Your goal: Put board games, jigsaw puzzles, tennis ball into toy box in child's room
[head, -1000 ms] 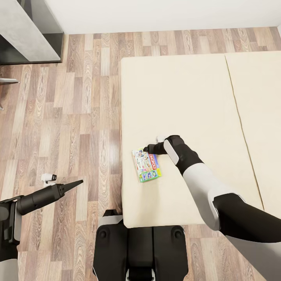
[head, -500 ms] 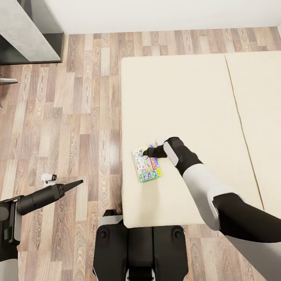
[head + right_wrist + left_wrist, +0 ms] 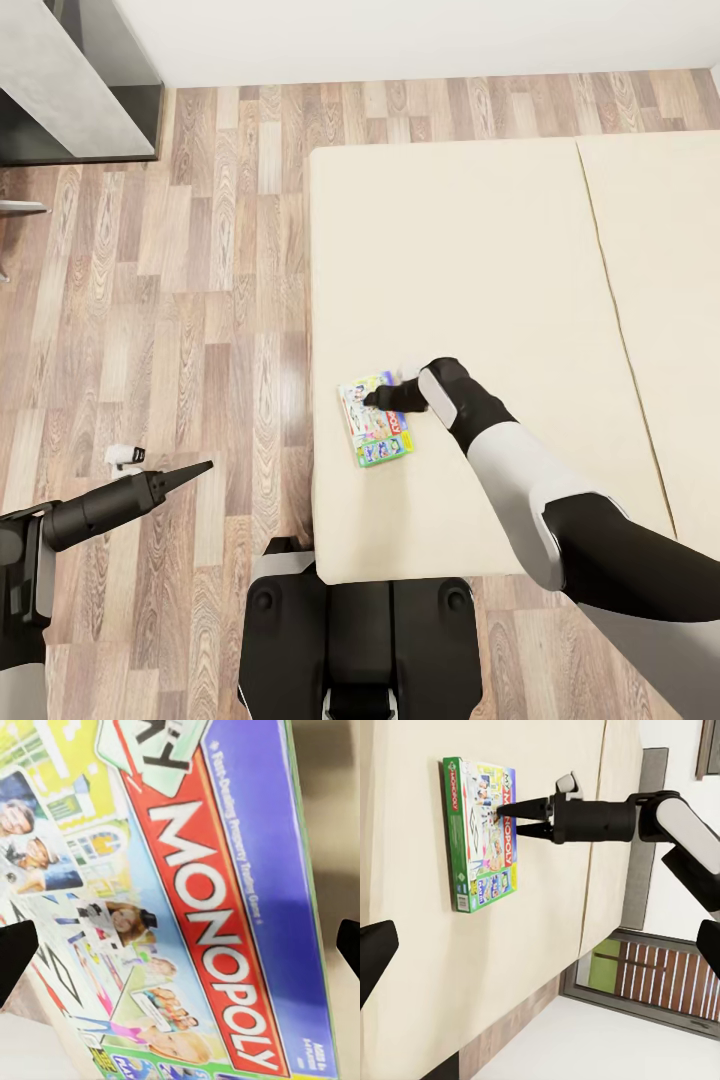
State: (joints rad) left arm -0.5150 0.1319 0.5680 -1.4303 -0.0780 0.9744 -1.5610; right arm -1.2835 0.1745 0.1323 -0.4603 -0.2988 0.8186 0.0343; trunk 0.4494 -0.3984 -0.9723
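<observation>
Pickup of the Monopoly board game (image 3: 376,422), lying flat near the bed (image 3: 480,250) edge, is under way: right gripper (image 3: 371,397) hovers just above, jaws parted and empty; next, presumably descend and close across an edge.

Head view: high, looking steeply down over the bed (image 3: 480,260) and wood floor (image 3: 180,300).
Left wrist view: set low off the bed's edge, facing sideways across the mattress at middling range; takes in the board game (image 3: 480,832) and right gripper (image 3: 502,819).
Right wrist view: very close above the same board game, facing its printed lid.
Shared by all three: that box.
</observation>
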